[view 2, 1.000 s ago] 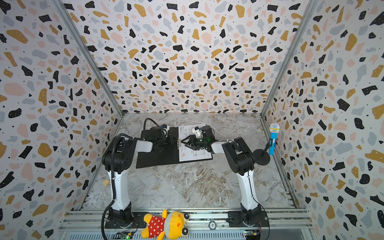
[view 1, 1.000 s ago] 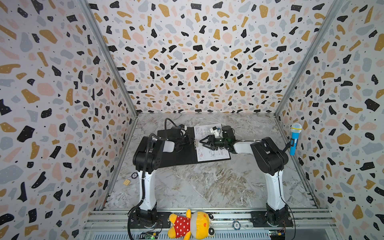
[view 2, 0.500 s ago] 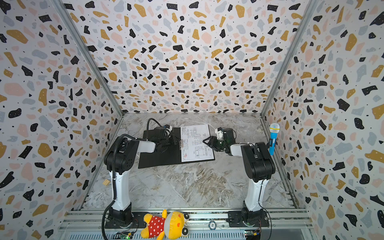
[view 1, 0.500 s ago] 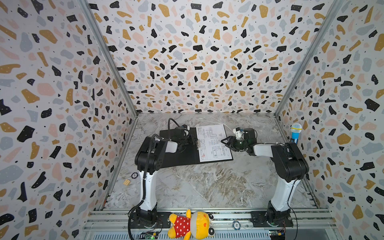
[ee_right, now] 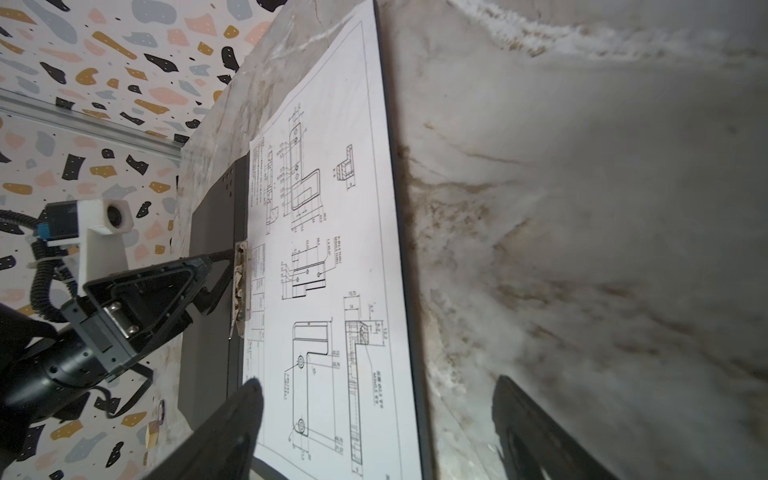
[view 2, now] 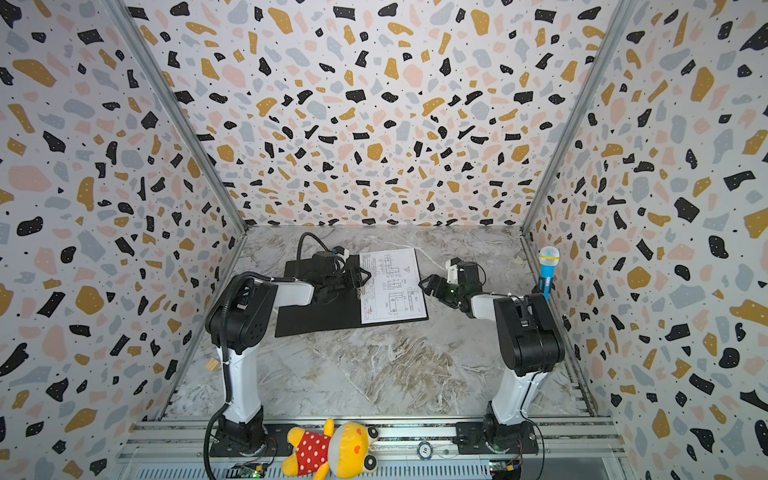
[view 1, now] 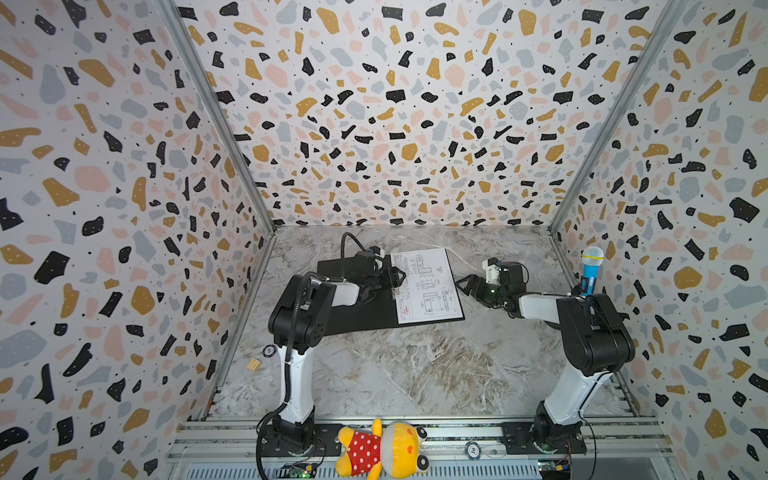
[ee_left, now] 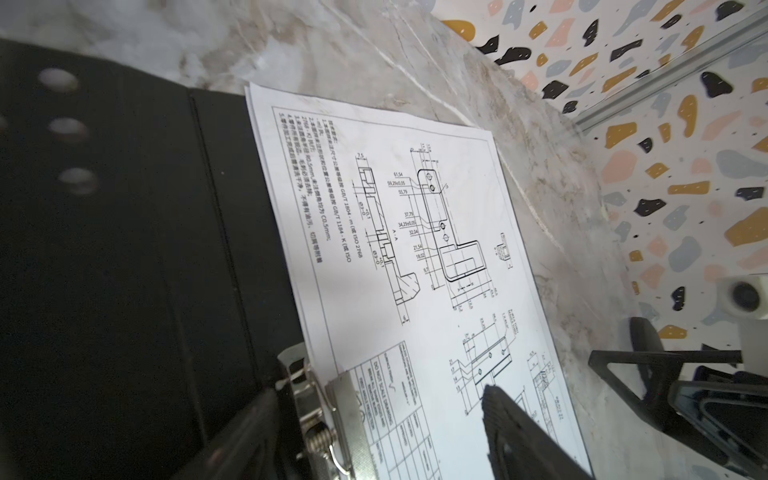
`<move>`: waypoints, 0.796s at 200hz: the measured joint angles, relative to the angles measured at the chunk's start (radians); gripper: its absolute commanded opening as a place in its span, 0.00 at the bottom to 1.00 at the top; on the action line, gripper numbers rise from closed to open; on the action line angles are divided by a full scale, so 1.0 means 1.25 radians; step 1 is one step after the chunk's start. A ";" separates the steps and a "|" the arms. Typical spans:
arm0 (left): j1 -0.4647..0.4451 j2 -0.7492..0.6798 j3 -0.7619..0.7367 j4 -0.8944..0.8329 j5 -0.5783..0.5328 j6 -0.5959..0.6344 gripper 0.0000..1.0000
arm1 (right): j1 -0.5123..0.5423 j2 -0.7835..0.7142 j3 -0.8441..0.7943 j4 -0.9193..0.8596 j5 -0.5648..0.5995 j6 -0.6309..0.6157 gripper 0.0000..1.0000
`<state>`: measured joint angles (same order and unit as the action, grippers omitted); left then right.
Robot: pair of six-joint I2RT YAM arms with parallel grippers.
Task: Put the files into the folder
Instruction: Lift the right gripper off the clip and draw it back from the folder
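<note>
1. Marble-print tabletop (view 1: 415, 374) inside a terrazzo-walled booth: a plush toy (view 1: 382, 451) slumps on the near rail, between the bases of two robot arms.
2. Mid-table, the folder (view 1: 361, 316) lies open, black inside up. The drawing sheet (view 1: 428, 286) rests flat on its right half, one long edge under the metal spine clip (ee_left: 345, 415). Only this one sheet shows.
3. The left gripper (view 1: 395, 276) hangs over the clip with jaws spread wide, one finger on either side of it, gripping nothing. Whether a finger brushes the paper cannot be told.
4. The right gripper (view 1: 465, 284) hovers near the folder's right edge, jaws likewise wide apart and empty, with no visible contact.
5. Filing looks done for the sheet in view. The likely next move is shutting the cover, which calls for catching the thin left flap by its outer edge and swinging it over without dragging the paper.
6. At the far right, a blue toy microphone (view 1: 590, 270) stands by the wall.
</note>
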<state>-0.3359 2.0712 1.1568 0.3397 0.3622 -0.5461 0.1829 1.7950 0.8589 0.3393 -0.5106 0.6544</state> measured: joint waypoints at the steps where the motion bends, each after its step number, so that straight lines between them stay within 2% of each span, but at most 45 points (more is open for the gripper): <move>1: 0.000 -0.001 0.000 -0.001 -0.002 0.001 0.93 | 0.000 0.000 0.000 0.000 0.001 -0.001 0.89; 13: 0.000 -0.014 -0.003 -0.022 -0.026 0.010 1.00 | 0.000 0.000 -0.002 0.000 0.007 -0.002 0.89; 71: 0.003 -0.064 -0.029 -0.097 -0.127 0.037 1.00 | 0.000 0.009 -0.004 0.010 0.001 -0.003 0.89; 159: 0.004 -0.065 -0.029 -0.098 -0.129 0.023 1.00 | 0.034 0.043 0.012 0.027 -0.044 0.006 0.87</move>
<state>-0.3305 1.9900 1.1206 0.2169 0.2005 -0.5167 0.2256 1.8488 0.8742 0.3725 -0.5652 0.6621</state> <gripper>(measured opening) 0.996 0.880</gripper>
